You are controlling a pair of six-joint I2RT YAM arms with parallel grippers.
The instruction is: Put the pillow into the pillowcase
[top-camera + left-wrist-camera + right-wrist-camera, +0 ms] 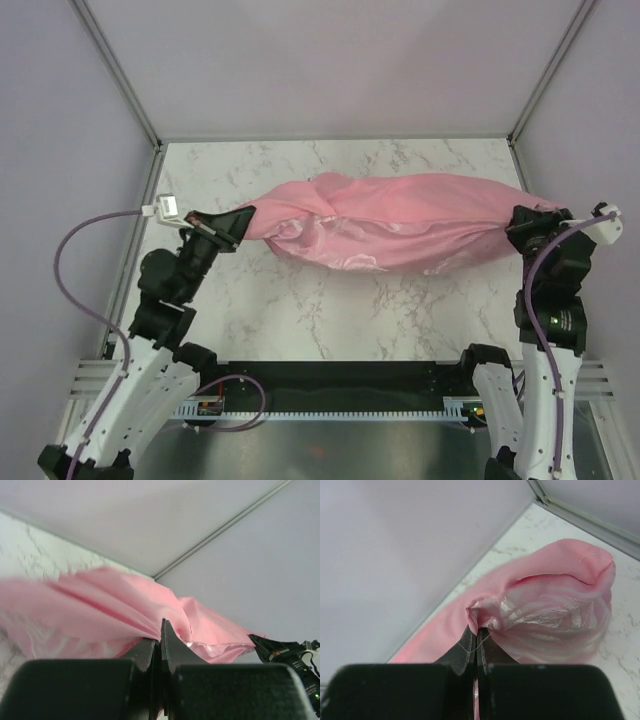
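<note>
The pink satin pillowcase (390, 225) hangs stretched and bulging in the air above the middle of the marble table (330, 320), held at both ends. My left gripper (245, 215) is shut on its left end; in the left wrist view the fingers (161, 630) pinch a fold of the pink cloth (100, 605). My right gripper (520, 225) is shut on the right end, with a bunched corner of shiny cloth (545, 610) coming out of the closed fingertips (476, 632). No white pillow shows; it is hidden.
Grey walls and metal frame posts (120, 75) close in the table at the back and sides. A lilac cable (75, 260) loops beside the left arm. The right arm's wrist (282, 652) shows at the far end of the cloth in the left wrist view.
</note>
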